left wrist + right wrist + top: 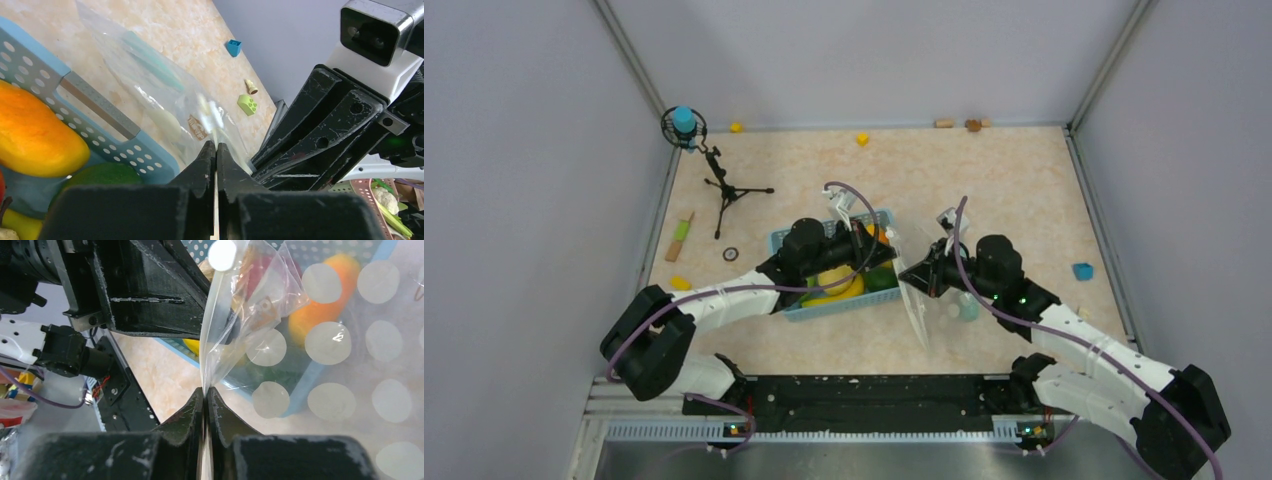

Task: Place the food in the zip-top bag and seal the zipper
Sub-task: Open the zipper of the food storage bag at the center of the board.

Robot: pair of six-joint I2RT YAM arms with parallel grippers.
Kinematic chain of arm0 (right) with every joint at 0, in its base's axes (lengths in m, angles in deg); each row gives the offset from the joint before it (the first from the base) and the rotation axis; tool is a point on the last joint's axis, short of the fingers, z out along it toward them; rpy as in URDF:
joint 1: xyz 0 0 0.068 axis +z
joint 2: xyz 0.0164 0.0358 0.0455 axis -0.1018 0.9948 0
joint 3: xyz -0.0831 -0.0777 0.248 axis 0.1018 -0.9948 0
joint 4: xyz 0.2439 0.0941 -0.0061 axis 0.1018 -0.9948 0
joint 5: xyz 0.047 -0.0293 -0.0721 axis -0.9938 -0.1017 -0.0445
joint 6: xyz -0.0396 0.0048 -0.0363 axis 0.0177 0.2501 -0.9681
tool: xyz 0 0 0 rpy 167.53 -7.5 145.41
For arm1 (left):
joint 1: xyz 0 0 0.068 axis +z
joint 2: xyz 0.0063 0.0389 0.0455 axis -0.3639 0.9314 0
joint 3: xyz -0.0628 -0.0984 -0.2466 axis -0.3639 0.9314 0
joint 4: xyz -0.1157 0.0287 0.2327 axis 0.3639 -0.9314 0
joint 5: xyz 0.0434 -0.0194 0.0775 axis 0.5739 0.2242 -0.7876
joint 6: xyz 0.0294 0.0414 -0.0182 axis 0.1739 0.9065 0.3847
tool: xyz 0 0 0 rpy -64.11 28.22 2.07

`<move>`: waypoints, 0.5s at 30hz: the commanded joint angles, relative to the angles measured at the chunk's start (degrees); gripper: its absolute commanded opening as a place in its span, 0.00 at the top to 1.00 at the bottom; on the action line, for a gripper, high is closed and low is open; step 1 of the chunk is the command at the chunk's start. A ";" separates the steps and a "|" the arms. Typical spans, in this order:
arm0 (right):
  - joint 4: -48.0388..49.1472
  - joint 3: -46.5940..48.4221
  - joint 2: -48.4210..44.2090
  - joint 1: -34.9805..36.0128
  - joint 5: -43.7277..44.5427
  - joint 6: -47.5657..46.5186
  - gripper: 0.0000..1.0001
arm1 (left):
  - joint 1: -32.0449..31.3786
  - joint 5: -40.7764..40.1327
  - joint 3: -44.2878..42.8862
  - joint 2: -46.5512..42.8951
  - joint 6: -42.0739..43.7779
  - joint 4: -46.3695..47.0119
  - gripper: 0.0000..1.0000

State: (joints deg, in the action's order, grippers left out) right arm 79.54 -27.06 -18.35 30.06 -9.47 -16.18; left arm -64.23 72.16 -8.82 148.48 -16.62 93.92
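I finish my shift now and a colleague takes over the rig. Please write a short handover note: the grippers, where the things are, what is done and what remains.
Left gripper: shut on an edge of the zip-top bag.
Right gripper: shut on the bag too, so the bag is held between both arms, right beside the light-blue basket.
Food: most of the pieces in view lie in the basket.
Done: both arms have a grip on the bag.
Left: move the food from the basket into the bag, then seal it.
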 commanded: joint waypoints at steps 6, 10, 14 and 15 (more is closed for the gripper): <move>-6.05 2.59 -2.92 0.82 11.45 2.02 0.58 | -2.42 -5.83 -2.95 -3.47 0.36 -7.27 1.00; -11.17 4.31 -2.67 2.19 17.06 1.94 0.49 | -5.49 -15.80 -5.76 -5.66 0.72 -18.22 1.00; -14.57 7.05 -0.58 6.61 25.68 0.30 0.45 | -7.00 -18.82 -7.09 -6.91 0.23 -23.19 1.00; -15.25 7.78 0.18 7.78 28.39 0.21 0.44 | -7.18 -19.10 -7.26 -7.06 0.04 -23.69 1.00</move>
State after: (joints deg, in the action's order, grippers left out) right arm 67.65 -24.24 -19.97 33.99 7.58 -14.63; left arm -70.51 57.91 -13.48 144.07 -16.52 75.19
